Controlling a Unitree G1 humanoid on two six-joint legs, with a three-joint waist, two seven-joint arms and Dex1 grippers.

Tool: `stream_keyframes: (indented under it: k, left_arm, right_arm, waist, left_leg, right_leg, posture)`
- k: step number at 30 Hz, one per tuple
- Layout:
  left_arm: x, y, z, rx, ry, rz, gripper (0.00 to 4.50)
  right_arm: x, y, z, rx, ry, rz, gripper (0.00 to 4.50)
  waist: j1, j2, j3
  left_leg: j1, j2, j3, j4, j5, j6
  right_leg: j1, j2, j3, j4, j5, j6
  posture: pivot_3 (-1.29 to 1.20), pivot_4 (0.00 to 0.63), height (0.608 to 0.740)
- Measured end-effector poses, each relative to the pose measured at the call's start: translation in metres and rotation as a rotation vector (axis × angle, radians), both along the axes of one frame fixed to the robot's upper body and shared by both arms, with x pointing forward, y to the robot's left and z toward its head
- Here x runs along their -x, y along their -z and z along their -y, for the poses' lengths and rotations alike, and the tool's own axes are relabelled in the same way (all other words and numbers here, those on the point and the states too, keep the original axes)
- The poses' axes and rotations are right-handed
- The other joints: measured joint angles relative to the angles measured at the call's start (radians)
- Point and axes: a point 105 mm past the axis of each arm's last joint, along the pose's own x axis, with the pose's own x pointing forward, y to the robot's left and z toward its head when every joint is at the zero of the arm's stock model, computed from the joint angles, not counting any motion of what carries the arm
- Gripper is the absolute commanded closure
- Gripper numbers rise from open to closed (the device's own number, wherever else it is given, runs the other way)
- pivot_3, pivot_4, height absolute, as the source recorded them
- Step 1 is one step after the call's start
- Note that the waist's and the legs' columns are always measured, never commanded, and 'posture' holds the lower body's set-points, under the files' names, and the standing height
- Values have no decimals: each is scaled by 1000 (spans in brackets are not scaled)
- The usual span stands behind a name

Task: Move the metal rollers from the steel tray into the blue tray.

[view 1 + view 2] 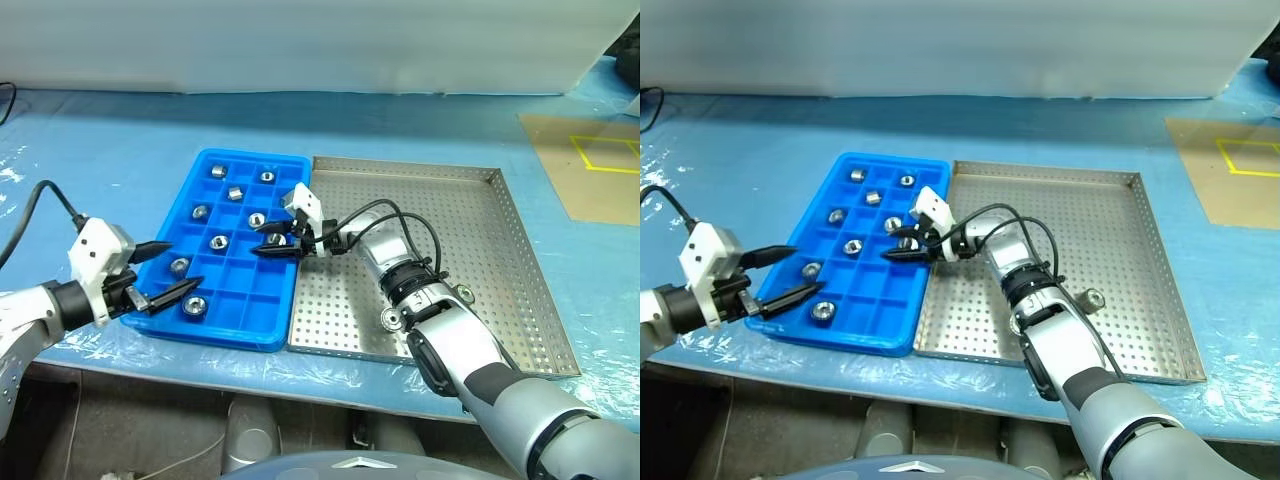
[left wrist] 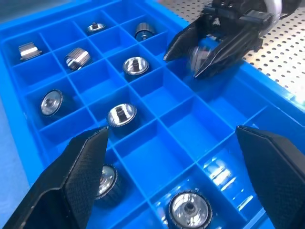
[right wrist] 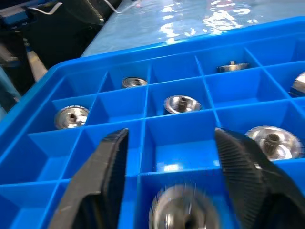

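Blue tray [image 1: 235, 325] with metal rollers [image 1: 219, 241] in separate compartments; steel tray [image 1: 480, 250] with two rollers [image 1: 464, 293]; both claws open.

Your right tool [image 1: 277, 240] hangs over the blue tray [image 1: 262, 327] along its edge beside the steel tray [image 1: 470, 210], blocking entry from that side. Your left tool [image 1: 172, 270] sits at the tray's near outer corner. Between them, several compartments lie free; others hold metal rollers [image 1: 219, 241]. The steel tray's perforated floor is mostly bare behind your right arm.
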Motion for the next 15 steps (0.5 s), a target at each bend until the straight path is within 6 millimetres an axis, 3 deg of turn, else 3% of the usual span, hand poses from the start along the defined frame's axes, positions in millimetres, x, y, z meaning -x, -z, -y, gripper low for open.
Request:
stream_keyframes:
  k: [4, 8, 12, 15]
  left_arm:
    - [-5, 0, 6, 0, 36, -7, 0]
    - [-13, 0, 20, 15, 104, -14, 0]
    - [-24, -3, 47, 28, 222, -6, 0]
    - [-28, 5, 71, 56, 326, -33, 0]
  right_arm:
    - [-8, -6, 10, -21, 58, -4, 1301]
    - [-14, -24, 31, -65, 104, 27, 1301]
    - [-6, -47, 62, -82, 108, 89, 1301]
    - [10, -35, 100, 1, 132, 91, 1301]
  waist:
    - [-1, 0, 0]
    - [0, 0, 0]
    - [-4, 1, 0]
    - [-9, 0, -1]
  left_leg:
    - [0, 0, 0, 1, 1, -1]
    - [-1, 0, 0, 3, 2, -3]
    - [-1, 0, 1, 5, 2, -4]
    - [-1, -1, 1, 5, 3, -4]
  right_leg:
    - [-1, 0, 0, 3, 0, 0]
    - [-3, 0, 1, 7, 0, 0]
    - [-4, 0, 2, 9, 0, 0]
    - [-3, 0, 3, 9, 0, 1]
  posture:
    - [301, 150, 740]
    - [236, 150, 740]
    - [130, 150, 740]
    - [64, 150, 740]
